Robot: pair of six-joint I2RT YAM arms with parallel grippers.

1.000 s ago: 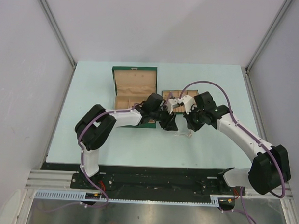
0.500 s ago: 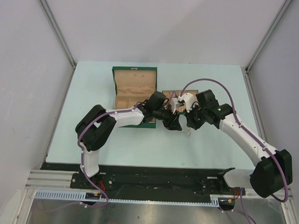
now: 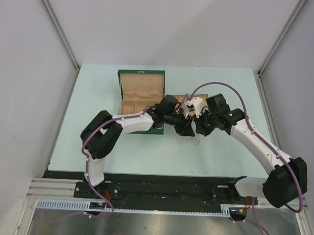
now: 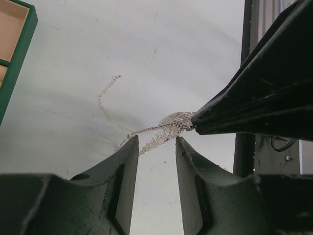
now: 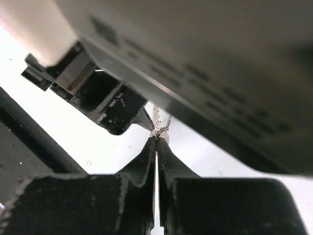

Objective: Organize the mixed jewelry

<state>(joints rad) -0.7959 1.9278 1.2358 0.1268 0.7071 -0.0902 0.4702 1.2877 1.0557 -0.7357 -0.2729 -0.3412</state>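
Right gripper: my right gripper [image 5: 156, 140] is pressed fully together, and it pinches the necklace [image 4: 166, 128] at the sparkly pendant cluster [image 4: 177, 118].
Left gripper: my left gripper [image 4: 156, 147] stands about half apart, with nothing clamped. The strands of the chain run across just in front of its fingertips [image 4: 131, 147], and I cannot tell if they touch them.
Necklace: it is lifted at the pendant end. The thin tail of the chain trails away over the table [image 3: 94, 141], to the right of the green box [image 3: 141, 72].
What has changed: over the last second my left arm has swung toward the right one. The two grippers, which were a little apart, are now nose to nose over the same spot. Neither jaw setting has changed in that time.
Meaning for the task: I judge this as the approach to a handover or a two-point hold, so the chain can be carried without dragging. The necklace is not yet in any compartment.
Next need: the left jaws must close on the strands before the right ones let go.
Risk: the chain is thin and loose, so it can slip between the pads or tangle.
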